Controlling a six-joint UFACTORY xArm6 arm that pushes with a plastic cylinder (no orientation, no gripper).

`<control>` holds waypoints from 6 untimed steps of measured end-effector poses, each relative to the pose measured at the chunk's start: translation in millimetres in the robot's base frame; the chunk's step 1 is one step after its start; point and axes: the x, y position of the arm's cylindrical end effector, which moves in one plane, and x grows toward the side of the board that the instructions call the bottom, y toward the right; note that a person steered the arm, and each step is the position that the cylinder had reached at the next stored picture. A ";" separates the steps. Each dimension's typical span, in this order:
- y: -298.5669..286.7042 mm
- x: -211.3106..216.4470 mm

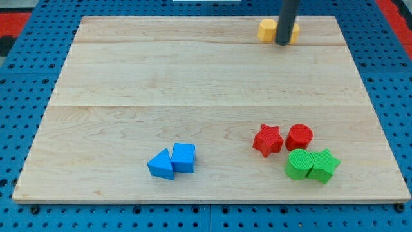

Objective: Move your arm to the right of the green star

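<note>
No readable text, labels, brands, numbers or signs anywhere in view.

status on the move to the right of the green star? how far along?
Nothing looks done yet. My tip sits at the view's top, in front of the yellow block, far from the green star-shaped block at the view's bottom right, which touches the green cylinder. Left: travel down the wooden board to the star's right side.
</note>
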 end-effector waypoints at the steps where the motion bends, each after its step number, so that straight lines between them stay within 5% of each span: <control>1: 49.4 12.9; 4: 97.5 176.1; 6: 53.8 280.9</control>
